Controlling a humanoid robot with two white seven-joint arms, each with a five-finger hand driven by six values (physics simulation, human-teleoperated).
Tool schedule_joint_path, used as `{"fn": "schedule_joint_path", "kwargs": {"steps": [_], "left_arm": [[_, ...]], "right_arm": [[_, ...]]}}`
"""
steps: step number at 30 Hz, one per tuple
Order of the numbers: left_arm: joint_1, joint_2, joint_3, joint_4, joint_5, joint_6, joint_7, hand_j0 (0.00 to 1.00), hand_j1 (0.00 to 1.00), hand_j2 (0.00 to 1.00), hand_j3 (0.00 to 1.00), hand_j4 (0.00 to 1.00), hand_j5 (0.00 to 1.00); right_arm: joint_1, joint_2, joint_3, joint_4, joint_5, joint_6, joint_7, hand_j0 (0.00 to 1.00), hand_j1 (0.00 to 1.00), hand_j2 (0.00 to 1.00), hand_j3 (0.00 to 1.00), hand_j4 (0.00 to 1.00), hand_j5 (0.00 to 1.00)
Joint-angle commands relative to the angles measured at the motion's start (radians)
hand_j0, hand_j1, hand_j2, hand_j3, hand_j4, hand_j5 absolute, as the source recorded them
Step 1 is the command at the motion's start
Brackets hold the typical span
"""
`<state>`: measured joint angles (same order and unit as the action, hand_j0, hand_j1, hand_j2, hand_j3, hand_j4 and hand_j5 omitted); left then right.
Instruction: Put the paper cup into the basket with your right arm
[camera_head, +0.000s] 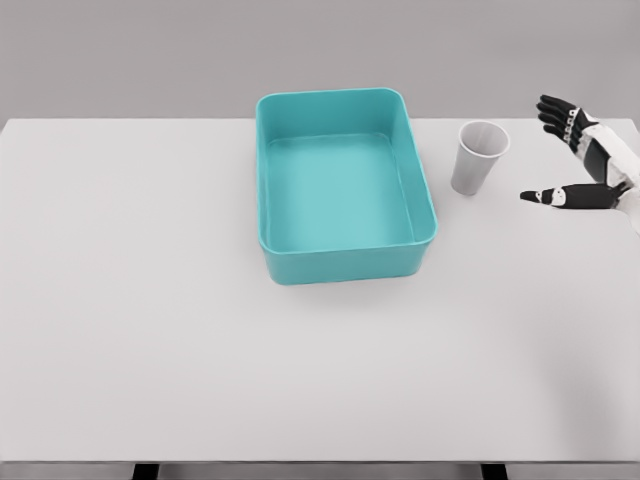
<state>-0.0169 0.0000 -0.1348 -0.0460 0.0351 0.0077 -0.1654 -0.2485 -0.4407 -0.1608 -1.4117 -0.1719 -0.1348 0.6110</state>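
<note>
A white paper cup (478, 157) stands upright on the white table, just right of the teal basket (268, 180). The basket is a rectangular tub, and nothing lies inside it. My right hand (560, 150) hovers at the right edge of the head view, a short way right of the cup and apart from it. Its black fingers (558, 112) are spread and the thumb (555, 196) points left toward the cup. The hand holds nothing. My left arm does not show.
The white table (150, 330) stretches wide to the left and front of the basket. Its front edge runs along the bottom of the view, and a grey wall stands behind it.
</note>
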Motion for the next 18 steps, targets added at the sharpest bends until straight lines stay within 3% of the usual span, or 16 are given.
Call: {"fn": "schedule_joint_path", "kwargs": {"steps": [1,7,8,10,11,14,15,18], "left_arm": [[0.0,0.0,0.0,0.0,0.0,0.0,0.0,1.0,1.0,1.0,1.0,1.0,1.0],[0.0,0.0,0.0,0.0,0.0,0.0,0.0,1.0,1.0,1.0,1.0,1.0,1.0],[0.0,0.0,0.0,0.0,0.0,0.0,0.0,1.0,1.0,1.0,1.0,1.0,1.0],[0.0,0.0,0.001,0.0,0.002,0.0,0.0,1.0,1.0,1.0,1.0,1.0,1.0],[0.0,0.0,0.001,0.0,0.0,0.0,0.0,1.0,1.0,1.0,1.0,1.0,1.0],[0.0,0.0,0.001,0.0,0.0,0.0,0.0,1.0,1.0,1.0,1.0,1.0,1.0],[0.0,0.0,0.0,0.0,0.0,0.0,0.0,1.0,1.0,1.0,1.0,1.0,1.0],[0.0,0.0,0.001,0.0,0.0,0.0,0.0,1.0,1.0,1.0,1.0,1.0,1.0]], "right_arm": [[-0.003,0.008,0.038,0.077,-0.049,0.003,0.0,1.0,1.0,1.0,1.0,1.0,1.0],[-0.032,0.014,0.037,0.129,-0.052,0.003,0.0,1.0,1.0,1.0,1.0,1.0,1.0],[-0.049,0.048,0.029,0.172,-0.057,0.003,0.0,1.0,1.0,1.0,1.0,1.0,1.0],[-0.052,0.053,0.027,0.18,-0.058,0.003,0.0,1.0,1.0,1.0,1.0,1.0,1.0],[-0.076,0.071,0.0,0.26,-0.126,0.001,0.0,1.0,1.0,1.0,1.0,1.0,1.0],[-0.077,0.071,0.0,0.261,-0.127,0.001,0.0,1.0,1.0,1.0,1.0,1.0,1.0],[-0.086,0.073,0.0,0.301,-0.169,-0.003,0.0,1.0,1.0,1.0,1.0,1.0,1.0],[-0.098,0.076,0.006,0.315,-0.169,-0.006,0.0,1.0,1.0,1.0,1.0,1.0,1.0]]}}
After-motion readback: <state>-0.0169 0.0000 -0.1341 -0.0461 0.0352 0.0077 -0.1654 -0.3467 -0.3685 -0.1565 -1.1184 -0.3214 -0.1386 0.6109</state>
